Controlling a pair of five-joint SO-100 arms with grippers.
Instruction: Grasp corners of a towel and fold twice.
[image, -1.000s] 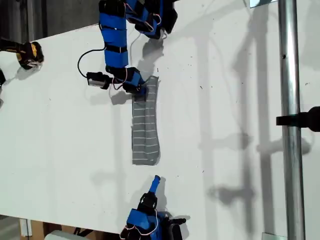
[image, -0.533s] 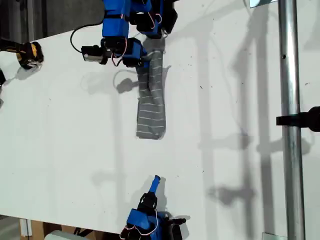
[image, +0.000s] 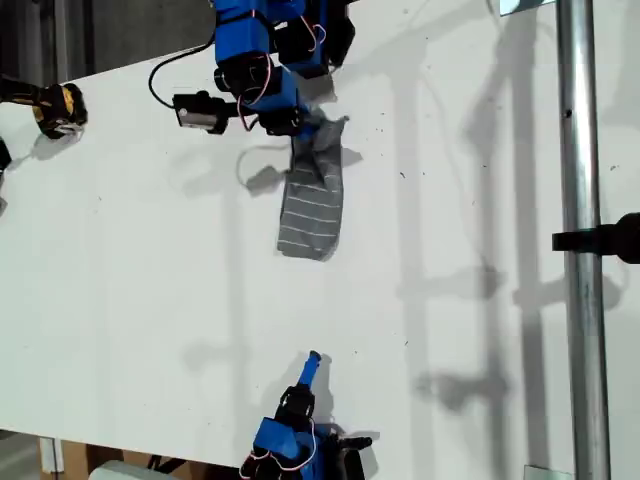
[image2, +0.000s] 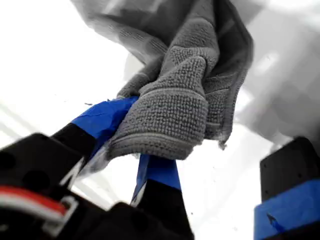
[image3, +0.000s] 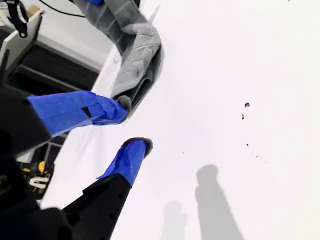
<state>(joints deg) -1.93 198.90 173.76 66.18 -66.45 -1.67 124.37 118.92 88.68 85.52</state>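
- The towel (image: 312, 205) hangs folded in a narrow strip, lower end resting on the counter (image: 480, 330).
- Soft, limp cloth; grasp at corners.
- First gripper (image2: 131, 150) is clenched on the towel's upper end.
- Second gripper (image3: 134, 125) is released, empty.

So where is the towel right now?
The towel sits in the upper middle of the exterior view as a narrow folded strip, its far end pinched and lifted by my first gripper, its near end on the white table.

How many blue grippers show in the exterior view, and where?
2. My first gripper is near the top, shut on the towel; my second gripper is near the bottom edge, open and empty.
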